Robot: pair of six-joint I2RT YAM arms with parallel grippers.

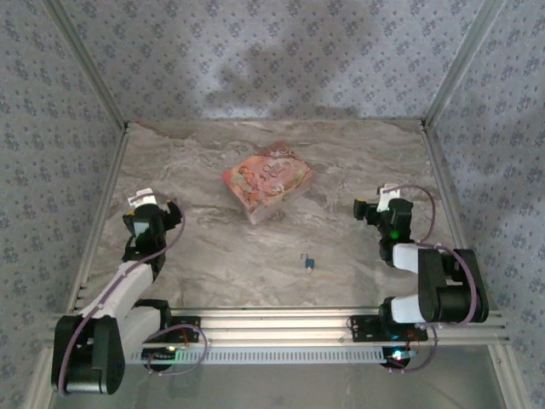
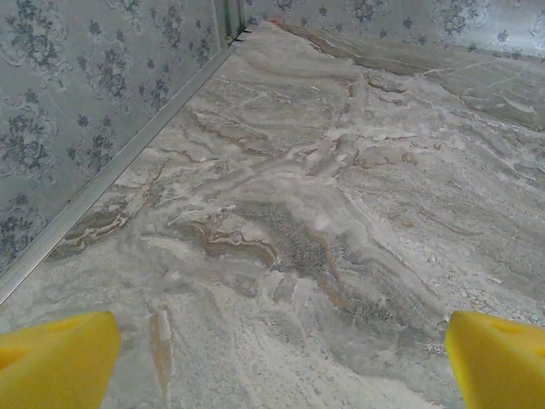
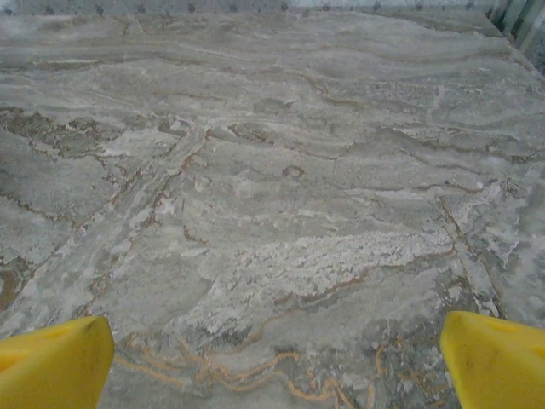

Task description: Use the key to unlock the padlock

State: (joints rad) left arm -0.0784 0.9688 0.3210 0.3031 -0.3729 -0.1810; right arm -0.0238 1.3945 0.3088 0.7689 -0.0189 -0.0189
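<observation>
A small blue-green padlock, with a bit of metal at its near end, lies on the marble table in front of centre; it is too small to tell lock from key. My left gripper hovers at the left side, far from it. In the left wrist view the left gripper is open, its yellow fingertips wide apart over bare marble. My right gripper sits at the right side, up and to the right of the padlock. The right gripper is open too, with nothing between its fingertips.
A pink and orange patterned packet lies on the table behind centre. Patterned walls with metal rails close in the left, back and right sides. An aluminium frame runs along the near edge between the arm bases.
</observation>
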